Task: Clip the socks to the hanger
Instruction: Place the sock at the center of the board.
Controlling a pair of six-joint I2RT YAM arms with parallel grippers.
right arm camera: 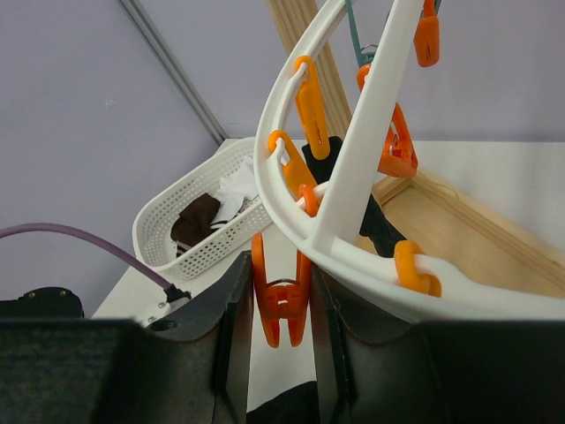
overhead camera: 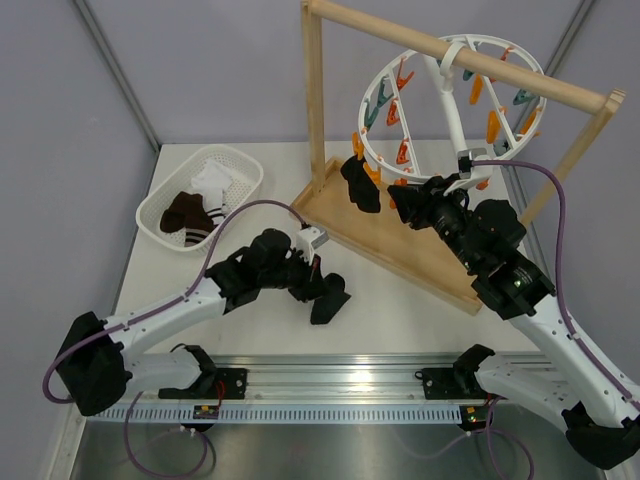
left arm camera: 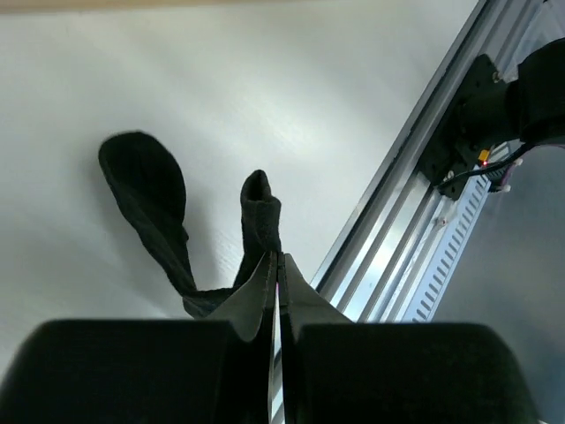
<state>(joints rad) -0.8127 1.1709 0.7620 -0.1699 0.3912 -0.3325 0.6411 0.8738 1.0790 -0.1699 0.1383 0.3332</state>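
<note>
Left gripper (overhead camera: 322, 282) low over white table (overhead camera: 400, 315), near front rail. Jaws pinched shut on limp black fabric sock (overhead camera: 331, 300); sock dangles in two lobes below fingers.

Right gripper (right arm camera: 279, 291) raised at lower rim of round white plastic ring hanger (right arm camera: 291, 208), jaws closed on dangling orange plastic clip (right arm camera: 281, 314).

Hanger hooked on rail of wooden frame stand (overhead camera: 314, 100).

Second black sock (overhead camera: 358, 184) hangs clipped at ring's left side.

More socks, brown and striped (overhead camera: 190, 212), lie in white mesh plastic basket (overhead camera: 228, 158), far left.
</note>
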